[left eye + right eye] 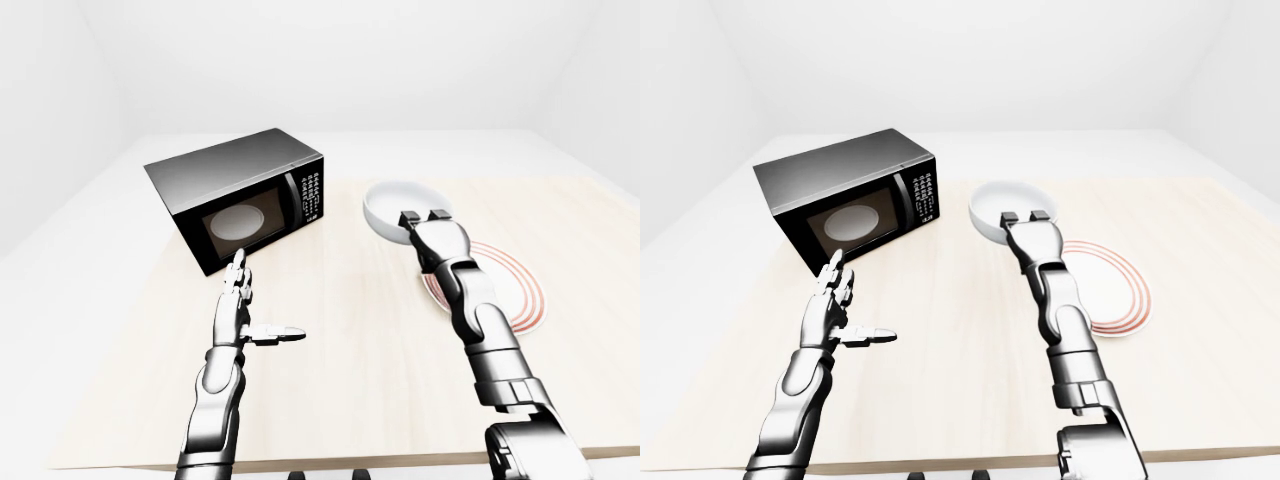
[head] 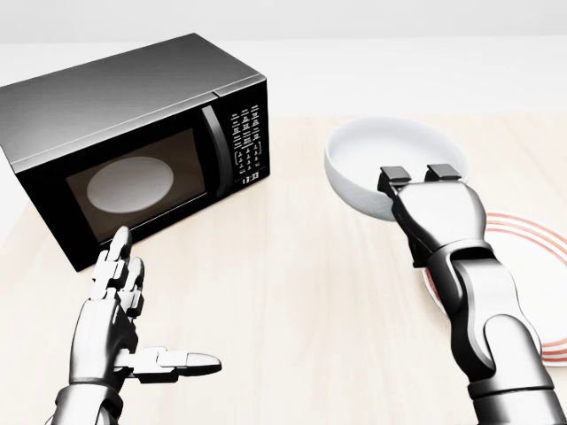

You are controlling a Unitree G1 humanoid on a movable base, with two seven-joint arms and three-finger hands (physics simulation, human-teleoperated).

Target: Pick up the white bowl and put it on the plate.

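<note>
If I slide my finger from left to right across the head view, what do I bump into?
Left hand → microwave → white bowl → plate. The right hand overlaps the bowl and plate, so I left it out.

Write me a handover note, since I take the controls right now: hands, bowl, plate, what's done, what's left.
Right hand: fingers hooked over the near rim of the round white bowl.
Left hand: open, empty, beside the black microwave.
Bowl is held up off the pale wooden table, left of the white red-ringed plate.
Done: reach, grasp, lift. Left: carry over, place on plate.
</note>
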